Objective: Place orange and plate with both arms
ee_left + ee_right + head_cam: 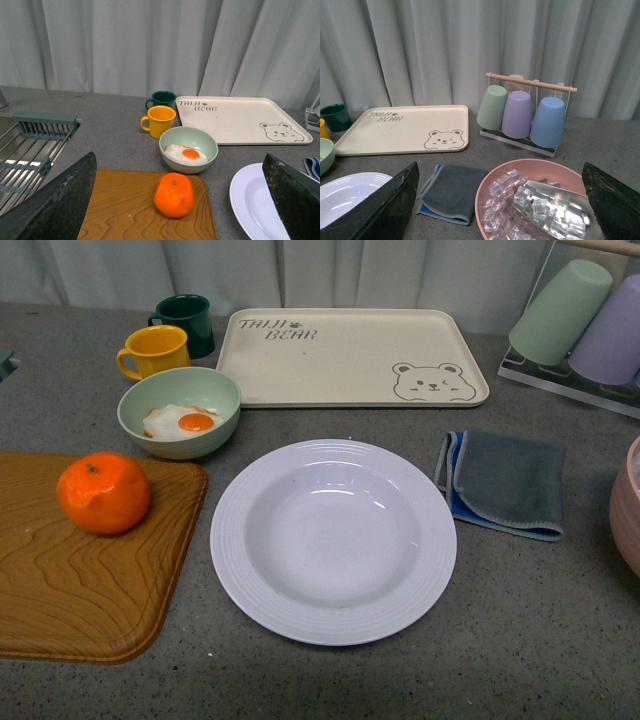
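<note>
No grasp is made yet, so the task is judged to be at its opening reach. The white deep plate [240,575] lies flat on the grey counter [520,640], between the wooden board [80,590] and a folded cloth [505,480]. The orange [104,492] sits on that board near its far edge, apart from the plate. The left gripper [179,165] and the right gripper [500,167] are both held spread wide, with nothing between the jaws. Next, the left would need lowering around the orange and the right bringing to the plate's rim — a glossy edge, likely slippery.

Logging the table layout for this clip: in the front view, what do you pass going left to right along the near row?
orange → white plate → folded grey-and-blue cloth → pink bowl, cut off by the picture's right edge.
</note>
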